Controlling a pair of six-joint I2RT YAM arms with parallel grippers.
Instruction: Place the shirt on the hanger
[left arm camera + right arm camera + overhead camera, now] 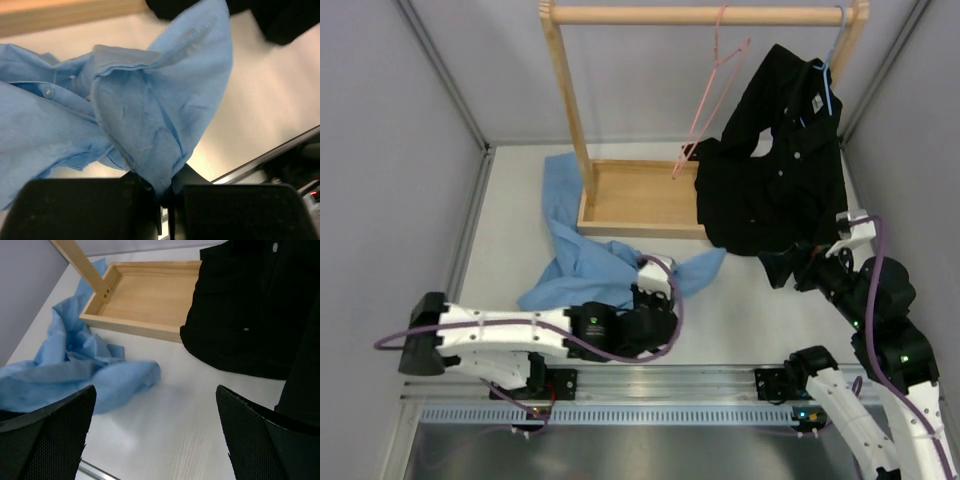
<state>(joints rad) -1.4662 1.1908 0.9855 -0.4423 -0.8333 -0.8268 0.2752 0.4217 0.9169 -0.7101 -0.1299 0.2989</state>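
Currently my left gripper (165, 195) pinches a shirt (150, 120) fold, about to let it go over the table; right gripper (155, 390) spread wide, empty.

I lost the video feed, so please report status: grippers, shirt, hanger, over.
Left gripper shut on shirt, mostly on table. Right gripper open, empty. Hanger on rail, bare; black shirt beside it.

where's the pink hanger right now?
Top view, upper right of centre: the pink hanger hangs hooked on the wooden rail, just left of the black shirt.
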